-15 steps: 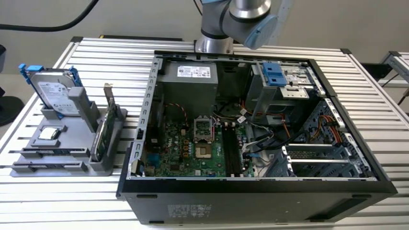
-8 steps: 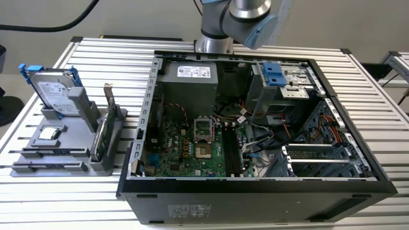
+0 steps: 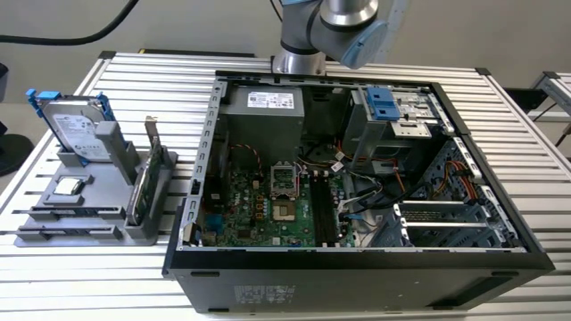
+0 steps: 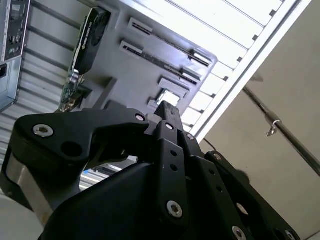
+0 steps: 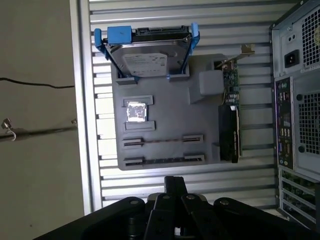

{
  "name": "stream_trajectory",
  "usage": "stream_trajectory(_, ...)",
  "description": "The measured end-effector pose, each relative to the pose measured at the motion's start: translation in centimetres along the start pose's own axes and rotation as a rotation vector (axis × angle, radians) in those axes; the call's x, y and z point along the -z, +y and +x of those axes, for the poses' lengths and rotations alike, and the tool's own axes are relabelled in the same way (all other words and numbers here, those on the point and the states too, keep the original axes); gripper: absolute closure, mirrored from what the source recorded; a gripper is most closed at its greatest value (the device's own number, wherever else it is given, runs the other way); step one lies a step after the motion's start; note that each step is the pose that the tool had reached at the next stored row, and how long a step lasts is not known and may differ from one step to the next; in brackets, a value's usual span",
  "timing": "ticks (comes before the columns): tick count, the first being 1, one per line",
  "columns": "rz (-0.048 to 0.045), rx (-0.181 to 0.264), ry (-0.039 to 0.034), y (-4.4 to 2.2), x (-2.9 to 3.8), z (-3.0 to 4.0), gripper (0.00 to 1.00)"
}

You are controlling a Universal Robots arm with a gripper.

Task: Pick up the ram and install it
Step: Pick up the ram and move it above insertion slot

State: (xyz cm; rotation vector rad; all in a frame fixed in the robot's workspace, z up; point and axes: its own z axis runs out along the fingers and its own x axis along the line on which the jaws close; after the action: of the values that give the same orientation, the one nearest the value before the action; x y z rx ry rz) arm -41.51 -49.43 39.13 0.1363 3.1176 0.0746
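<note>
At the exterior view's left, a grey holder (image 3: pixel 141 235) sits on the slatted table (image 3: pixel 160 87). A silver hard drive (image 3: pixel 76 127) with blue rails stands tilted at the holder's back. A small square processor chip (image 3: pixel 69 187) lies flat in a pocket in front of the drive. A green expansion card (image 3: pixel 147 180) stands on edge along the side nearest the computer. The ram (image 3: pixel 67 233) stands on its long edge in the narrow slotted rest at the holder's front edge, showing as a thin dark strip between two end blocks. A second strip like it fills the parallel slot just behind.

In the first wrist view the ram (image 5: pixel 164 160) is the strip nearest the gripper (image 5: pixel 175 181), apart from it and untouched.

In the middle of the exterior view the open computer case (image 3: pixel 200 167) lies on its side, with the green motherboard (image 3: pixel 259 207) on its floor. Long black memory slots (image 3: pixel 321 210) run just beside the processor socket (image 3: pixel 283 180). The robot arm (image 3: pixel 339 27) stands behind the case's far wall. Further right, a drive bay with a blue tab (image 3: pixel 384 103) stands over loose cables (image 3: pixel 375 194).

In both wrist views the gripper (image 4: pixel 167 106) has its fingertips pressed together with nothing between them, poised above the holder
</note>
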Motion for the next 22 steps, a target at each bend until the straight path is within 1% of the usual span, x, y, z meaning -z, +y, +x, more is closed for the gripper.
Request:
stream_trajectory(6, 0.0013, -0.074, -0.0035, 0.0, -0.02, 0.0, 1.0)
stream_trajectory(22, 0.0044, -0.245, -0.0114, 0.0, -0.02, 0.0, 1.0)
